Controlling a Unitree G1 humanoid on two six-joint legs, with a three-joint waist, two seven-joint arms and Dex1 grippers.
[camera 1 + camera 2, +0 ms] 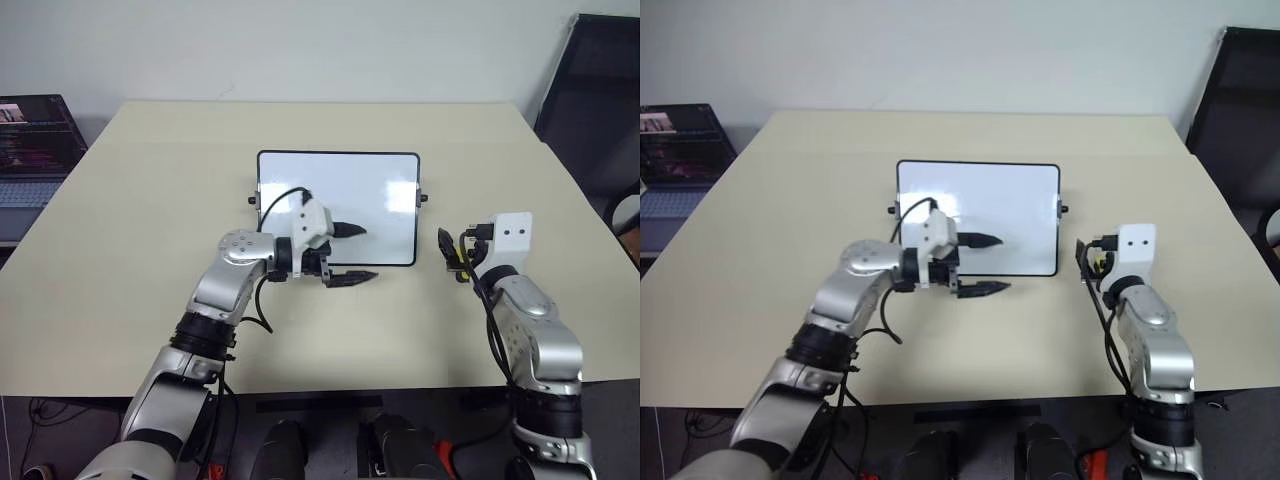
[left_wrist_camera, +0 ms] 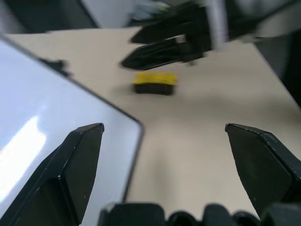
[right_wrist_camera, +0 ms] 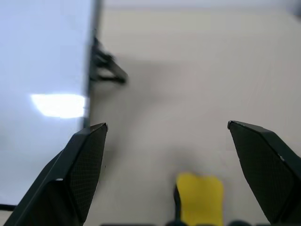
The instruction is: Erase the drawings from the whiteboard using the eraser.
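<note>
Right gripper (image 3: 167,136) spread above yellow-and-black eraser (image 3: 200,197), whiteboard (image 1: 340,190) seemingly clean

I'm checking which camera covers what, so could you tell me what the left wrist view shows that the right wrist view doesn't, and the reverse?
The left wrist view looks along the open left gripper across the whiteboard's corner and takes in the right gripper, hanging above the eraser with its fingers apart.

The right wrist view looks along the right gripper's own spread fingers and catches a black knob on the board's short side.

Both show the white board with its black frame, the beige table, and the yellow eraser lying on the table beside the board, held by neither gripper.
</note>
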